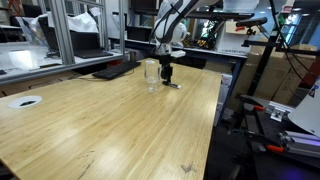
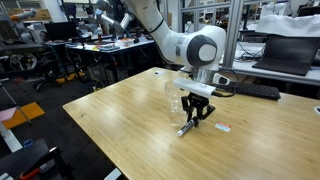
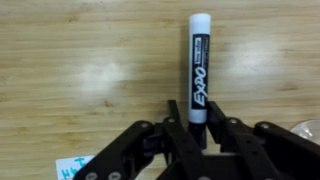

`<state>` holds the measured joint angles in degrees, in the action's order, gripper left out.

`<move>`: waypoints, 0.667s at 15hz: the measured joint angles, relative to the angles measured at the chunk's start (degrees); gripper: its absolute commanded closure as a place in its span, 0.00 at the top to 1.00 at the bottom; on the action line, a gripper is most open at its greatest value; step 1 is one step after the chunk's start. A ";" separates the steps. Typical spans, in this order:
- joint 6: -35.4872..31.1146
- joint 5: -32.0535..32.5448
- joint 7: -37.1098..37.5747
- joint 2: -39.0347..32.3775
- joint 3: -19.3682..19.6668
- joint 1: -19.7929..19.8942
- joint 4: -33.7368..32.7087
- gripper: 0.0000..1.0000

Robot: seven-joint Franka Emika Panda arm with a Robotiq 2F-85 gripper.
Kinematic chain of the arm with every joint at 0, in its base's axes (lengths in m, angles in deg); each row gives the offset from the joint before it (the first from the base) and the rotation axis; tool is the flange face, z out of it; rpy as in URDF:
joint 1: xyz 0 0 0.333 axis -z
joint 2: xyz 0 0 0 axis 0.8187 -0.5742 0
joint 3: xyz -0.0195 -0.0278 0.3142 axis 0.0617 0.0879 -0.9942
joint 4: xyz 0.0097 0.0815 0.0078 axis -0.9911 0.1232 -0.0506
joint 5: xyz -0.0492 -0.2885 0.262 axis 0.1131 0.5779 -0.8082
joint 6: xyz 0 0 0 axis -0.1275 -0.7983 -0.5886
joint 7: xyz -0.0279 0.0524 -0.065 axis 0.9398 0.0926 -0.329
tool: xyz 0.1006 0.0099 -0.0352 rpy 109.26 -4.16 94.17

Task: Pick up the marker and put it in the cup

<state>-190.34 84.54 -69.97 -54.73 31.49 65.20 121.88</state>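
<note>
Just beside the cup (image 1: 151, 73), my gripper (image 3: 200, 138) sits low over the wooden surface (image 1: 100, 125), closing on one end of the marker (image 3: 199, 70).

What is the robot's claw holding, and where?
Cannot tell: the gripper straddles the marker at its dark end, but a squeeze isn't clear.

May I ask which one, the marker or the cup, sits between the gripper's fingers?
The marker: it lies flat between the fingers of the gripper, while the clear cup stands upright beside it.
</note>
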 measured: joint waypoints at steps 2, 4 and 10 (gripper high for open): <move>0.03 0.19 0.21 0.01 0.00 0.00 -0.05 0.03; 0.06 0.21 0.24 0.03 -0.07 -0.01 -0.05 0.05; -2.58 -0.15 0.69 6.96 0.12 0.81 1.86 0.05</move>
<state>-192.92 84.39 -69.27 -47.78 31.61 66.01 123.73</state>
